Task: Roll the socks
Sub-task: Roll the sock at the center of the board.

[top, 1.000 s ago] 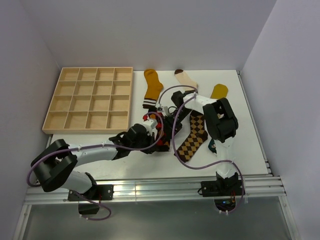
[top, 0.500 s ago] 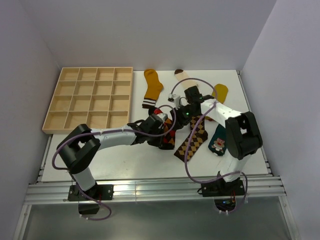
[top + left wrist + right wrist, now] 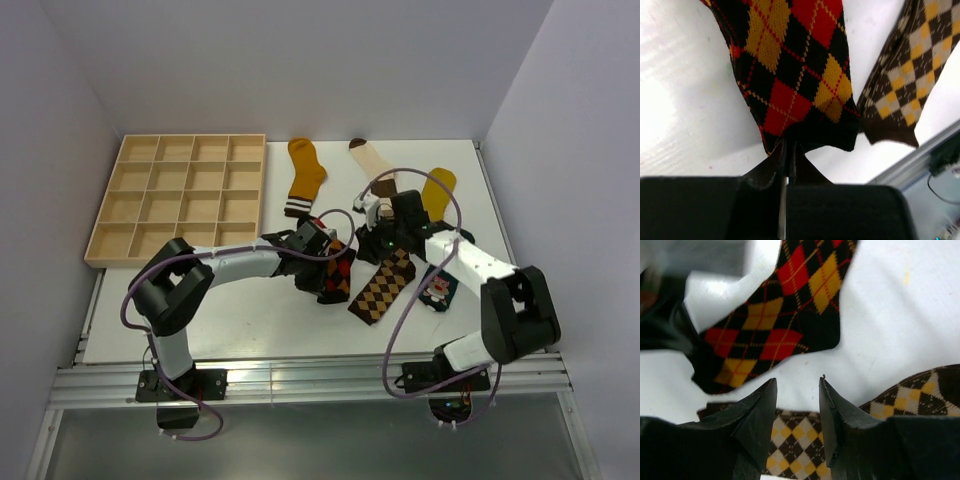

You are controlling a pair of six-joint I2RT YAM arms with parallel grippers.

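A red, yellow and black argyle sock (image 3: 338, 272) (image 3: 795, 65) (image 3: 775, 325) lies mid-table. My left gripper (image 3: 326, 256) (image 3: 788, 146) is shut on the sock's dark cuff edge. To its right, a brown argyle sock (image 3: 383, 285) (image 3: 910, 85) (image 3: 795, 440) lies flat. My right gripper (image 3: 372, 238) (image 3: 797, 382) hovers open over bare table between the two argyle socks, holding nothing. Further back lie a mustard sock (image 3: 303, 175) with a striped cuff, a cream sock (image 3: 372, 163) and a yellow sock (image 3: 437, 188). A teal sock (image 3: 438, 287) lies partly under the right arm.
A wooden compartment tray (image 3: 103, 205) sits at the back left. Walls close in the table on the left, back and right. An aluminium rail (image 3: 300, 375) runs along the near edge by the arm bases.
The left arm has kept its gripper in nearly the same place, still holding the red argyle sock's cuff. The right arm swung its elbow out to the right, and its gripper rose to hover between the argyle socks and narrowed slightly.
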